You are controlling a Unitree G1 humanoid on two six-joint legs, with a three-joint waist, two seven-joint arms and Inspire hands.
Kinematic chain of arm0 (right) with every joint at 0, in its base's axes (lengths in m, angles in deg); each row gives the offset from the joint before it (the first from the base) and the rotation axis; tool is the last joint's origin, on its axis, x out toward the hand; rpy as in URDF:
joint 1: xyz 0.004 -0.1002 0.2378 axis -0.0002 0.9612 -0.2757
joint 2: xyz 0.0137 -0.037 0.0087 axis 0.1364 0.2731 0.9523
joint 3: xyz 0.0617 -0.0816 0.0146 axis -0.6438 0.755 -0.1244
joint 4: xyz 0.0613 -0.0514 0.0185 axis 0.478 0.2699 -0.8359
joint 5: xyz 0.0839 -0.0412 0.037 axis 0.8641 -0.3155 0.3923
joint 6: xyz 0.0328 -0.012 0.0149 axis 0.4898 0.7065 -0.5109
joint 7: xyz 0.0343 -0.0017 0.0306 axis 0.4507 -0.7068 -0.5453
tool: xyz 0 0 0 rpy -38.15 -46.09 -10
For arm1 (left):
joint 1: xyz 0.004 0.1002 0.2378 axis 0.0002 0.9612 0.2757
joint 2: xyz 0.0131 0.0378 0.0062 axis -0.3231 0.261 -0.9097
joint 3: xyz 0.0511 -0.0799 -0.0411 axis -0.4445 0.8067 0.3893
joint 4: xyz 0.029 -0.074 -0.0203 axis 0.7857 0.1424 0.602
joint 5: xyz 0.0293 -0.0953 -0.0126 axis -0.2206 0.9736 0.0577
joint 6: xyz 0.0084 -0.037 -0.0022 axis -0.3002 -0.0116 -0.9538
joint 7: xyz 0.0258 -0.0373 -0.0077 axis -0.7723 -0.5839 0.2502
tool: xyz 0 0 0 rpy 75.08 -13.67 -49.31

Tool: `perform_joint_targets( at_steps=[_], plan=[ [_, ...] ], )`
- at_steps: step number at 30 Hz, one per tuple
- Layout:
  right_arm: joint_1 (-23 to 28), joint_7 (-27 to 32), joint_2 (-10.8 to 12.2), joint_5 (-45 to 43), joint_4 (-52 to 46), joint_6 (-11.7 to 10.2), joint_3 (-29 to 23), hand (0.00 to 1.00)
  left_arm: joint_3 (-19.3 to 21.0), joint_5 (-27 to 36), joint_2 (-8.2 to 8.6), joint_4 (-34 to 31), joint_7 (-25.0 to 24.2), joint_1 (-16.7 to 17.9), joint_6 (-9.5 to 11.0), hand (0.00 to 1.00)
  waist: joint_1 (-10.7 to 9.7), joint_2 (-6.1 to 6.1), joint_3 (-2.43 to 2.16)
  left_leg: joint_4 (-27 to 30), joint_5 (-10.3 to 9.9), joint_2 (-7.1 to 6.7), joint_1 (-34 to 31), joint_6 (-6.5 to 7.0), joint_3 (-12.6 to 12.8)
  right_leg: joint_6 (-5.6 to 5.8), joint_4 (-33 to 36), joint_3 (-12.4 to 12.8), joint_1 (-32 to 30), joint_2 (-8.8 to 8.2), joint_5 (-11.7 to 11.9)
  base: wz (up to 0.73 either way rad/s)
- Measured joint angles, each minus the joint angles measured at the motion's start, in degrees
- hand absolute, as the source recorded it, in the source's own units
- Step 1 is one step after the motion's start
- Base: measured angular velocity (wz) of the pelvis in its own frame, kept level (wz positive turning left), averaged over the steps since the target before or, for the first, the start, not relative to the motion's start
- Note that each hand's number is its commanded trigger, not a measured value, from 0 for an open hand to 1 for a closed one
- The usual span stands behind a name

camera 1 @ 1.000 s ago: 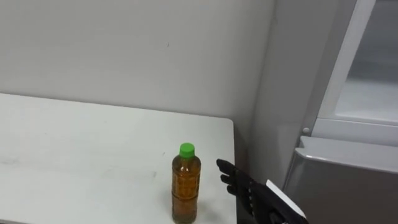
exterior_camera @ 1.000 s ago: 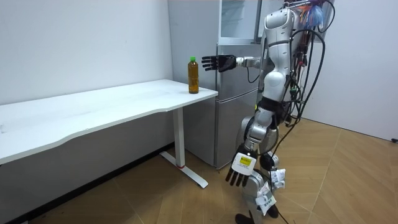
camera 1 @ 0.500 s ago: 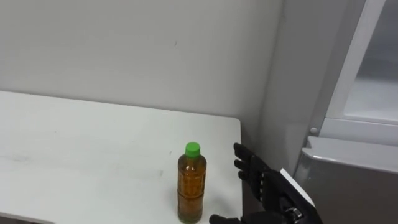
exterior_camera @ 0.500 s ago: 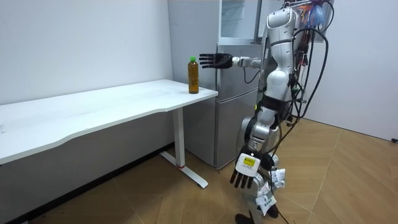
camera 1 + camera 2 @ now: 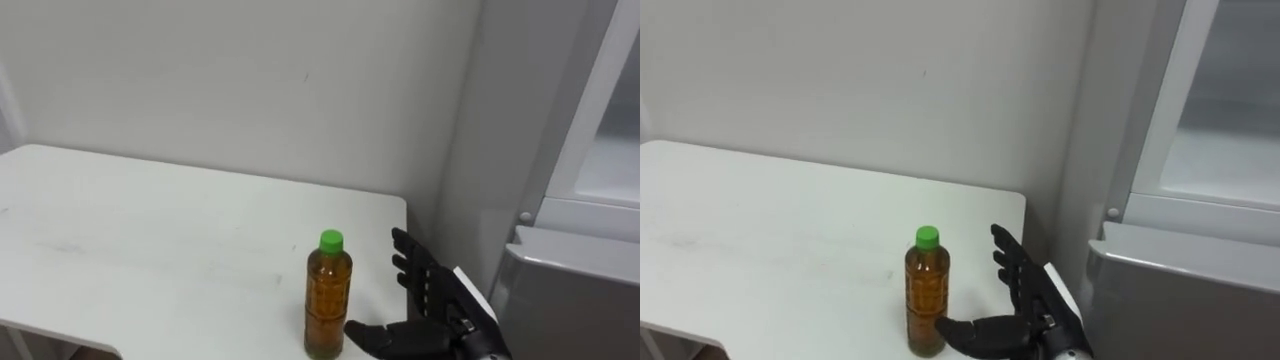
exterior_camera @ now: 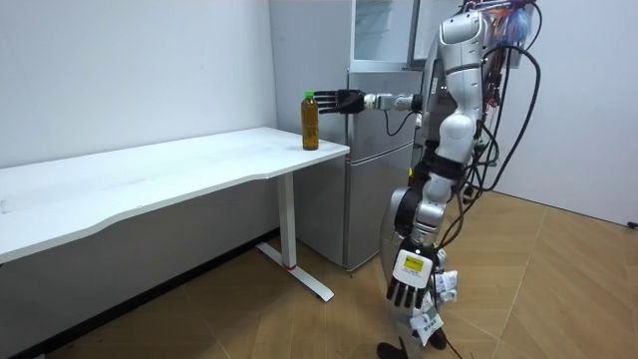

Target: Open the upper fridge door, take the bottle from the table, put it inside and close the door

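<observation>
A clear bottle [image 5: 328,297] of amber drink with a green cap stands upright near the right end of the white table [image 5: 150,240]. My right hand [image 5: 425,310] is open just to the right of it, fingers straight and thumb spread toward the bottle's lower part, with a small gap between them. In the room view the same hand [image 6: 342,101] reaches level with the bottle [image 6: 310,121]. The left hand [image 6: 409,284] hangs open by my leg. The upper fridge [image 5: 1215,140] stands open to my right, pale inside.
The fridge's grey lower door [image 5: 575,300] is close beside my right arm, with its side wall [image 5: 470,150] next to the table's end. A white wall runs behind the table. The table stretches far to the left, over wooden floor [image 6: 249,319].
My right hand has moved in toward the bottle and its thumb has come out beside the bottle's base. My body has turned to the left, and the hanging left hand has swung.
</observation>
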Motion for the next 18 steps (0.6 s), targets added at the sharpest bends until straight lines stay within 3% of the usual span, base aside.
perform_joint_targets(
  at_steps=[9,14,18],
  plan=[
    [-2.97,3.42,0.0,3.42,3.67,0.01,0.13,0.0,-0.52,-2.64,0.42,-3.3,0.34,1.53,-2.52,0.0,0.2,0.03,-0.23,0.54,0.41,-0.75,-0.33,0.32,-1.15,0.36,0.03,-0.55,0.19,-0.47,-0.17,0.07],
    [-3.34,5.02,-0.01,5.51,3.67,0.02,0.17,0.0,-0.52,-3.58,0.52,-5.98,0.86,1.96,-3.27,0.0,0.39,0.75,-0.5,0.77,0.41,-0.77,-0.57,0.33,-1.8,0.4,0.14,-1.22,0.29,-0.56,-0.15,0.07],
    [-3.34,5.67,-0.08,5.32,3.73,0.02,0.19,0.0,-0.54,-3.68,0.56,-7.61,0.87,2.53,-3.58,0.0,0.67,1.26,-0.38,0.53,0.41,-0.76,-0.73,0.32,-2.09,0.41,0.13,-1.65,0.32,-0.57,-0.15,0.04]
  ],
)
